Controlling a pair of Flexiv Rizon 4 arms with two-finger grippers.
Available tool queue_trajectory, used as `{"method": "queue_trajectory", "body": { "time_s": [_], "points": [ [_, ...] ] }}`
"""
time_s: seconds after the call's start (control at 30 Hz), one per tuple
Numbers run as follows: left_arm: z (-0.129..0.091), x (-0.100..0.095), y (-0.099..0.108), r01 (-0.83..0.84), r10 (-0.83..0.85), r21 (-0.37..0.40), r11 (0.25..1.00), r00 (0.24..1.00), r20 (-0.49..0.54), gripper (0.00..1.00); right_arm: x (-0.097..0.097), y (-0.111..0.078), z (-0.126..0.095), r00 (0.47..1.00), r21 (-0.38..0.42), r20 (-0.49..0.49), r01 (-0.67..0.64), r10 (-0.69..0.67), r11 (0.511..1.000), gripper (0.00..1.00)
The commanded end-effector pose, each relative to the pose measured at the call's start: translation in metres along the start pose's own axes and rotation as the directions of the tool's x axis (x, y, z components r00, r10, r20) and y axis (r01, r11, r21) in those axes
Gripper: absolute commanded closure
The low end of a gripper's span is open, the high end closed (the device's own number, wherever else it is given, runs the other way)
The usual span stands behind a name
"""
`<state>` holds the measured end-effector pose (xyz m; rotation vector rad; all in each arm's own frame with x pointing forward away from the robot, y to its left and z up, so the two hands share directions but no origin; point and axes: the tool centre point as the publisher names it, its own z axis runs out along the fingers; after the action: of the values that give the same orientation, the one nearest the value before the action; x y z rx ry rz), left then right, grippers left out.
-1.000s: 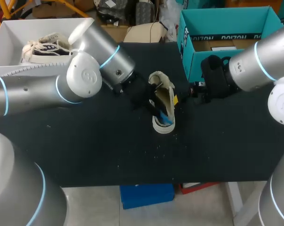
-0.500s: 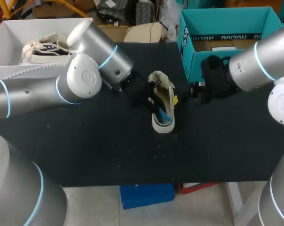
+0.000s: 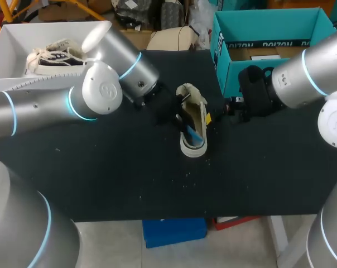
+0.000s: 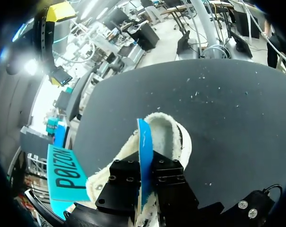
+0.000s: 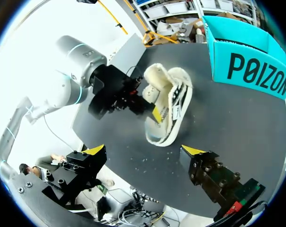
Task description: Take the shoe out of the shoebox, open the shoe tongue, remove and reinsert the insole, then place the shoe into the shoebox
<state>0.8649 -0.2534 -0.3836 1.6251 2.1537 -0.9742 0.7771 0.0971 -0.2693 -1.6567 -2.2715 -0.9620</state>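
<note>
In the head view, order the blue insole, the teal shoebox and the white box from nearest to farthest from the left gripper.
1. blue insole, gripped by the left gripper
2. teal shoebox, back right
3. white box, back left

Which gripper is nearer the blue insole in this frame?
Left. The left gripper is shut on the insole, at the shoe's opening. The right gripper is open, apart from the shoe, on the side toward the teal shoebox.

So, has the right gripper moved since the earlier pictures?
No. In the head view the right gripper holds the same spot beside the teal shoebox as before.
</note>
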Motion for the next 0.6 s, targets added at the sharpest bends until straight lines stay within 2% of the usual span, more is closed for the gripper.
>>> {"method": "queue_trajectory", "body": {
  "time_s": [0.03, 0.17, 0.3, 0.37, 0.43, 0.5, 0.57, 0.6],
  "points": [
    [0.004, -0.004, 0.003, -0.002, 0.002, -0.014, 1.000, 1.000, -0.010, 1.00, 0.001, 0.000, 0.000, 1.000, 0.001, 0.003, -0.001, 0.001, 1.000, 0.00],
    [0.008, -0.003, 0.001, -0.015, 0.015, -0.012, 1.000, 0.999, -0.039, 1.00, 0.001, 0.000, 0.000, 1.000, 0.001, 0.003, -0.001, 0.001, 1.000, 0.00],
    [0.013, 0.006, -0.002, -0.005, 0.005, 0.000, 1.000, 0.992, -0.123, 1.00, 0.001, 0.000, 0.000, 1.000, 0.001, 0.003, -0.001, 0.001, 1.000, 0.00],
    [0.013, 0.010, -0.005, 0.013, -0.011, 0.009, 1.000, 0.989, -0.144, 0.85, 0.001, 0.000, 0.000, 1.000, 0.001, 0.003, -0.001, 0.001, 1.000, 0.00],
    [0.010, 0.014, -0.009, 0.023, -0.020, 0.017, 1.000, 0.988, -0.156, 0.55, 0.001, 0.000, 0.000, 1.000, 0.001, 0.003, -0.001, 0.001, 1.000, 0.00],
    [0.000, 0.016, -0.013, 0.025, -0.022, 0.016, 1.000, 0.987, -0.160, 0.18, 0.001, 0.000, 0.000, 1.000, 0.001, 0.003, -0.001, 0.001, 1.000, 0.00],
    [-0.010, 0.015, -0.018, 0.020, -0.018, 0.010, 1.000, 0.988, -0.155, 0.00, 0.001, 0.000, 0.000, 1.000, 0.001, 0.003, -0.001, 0.001, 1.000, 0.00],
    [-0.015, 0.013, -0.021, 0.019, -0.017, 0.014, 1.000, 0.990, -0.141, 0.00, 0.001, 0.000, 0.000, 1.000, 0.001, 0.003, -0.001, 0.001, 1.000, 0.00]
  ]
}}
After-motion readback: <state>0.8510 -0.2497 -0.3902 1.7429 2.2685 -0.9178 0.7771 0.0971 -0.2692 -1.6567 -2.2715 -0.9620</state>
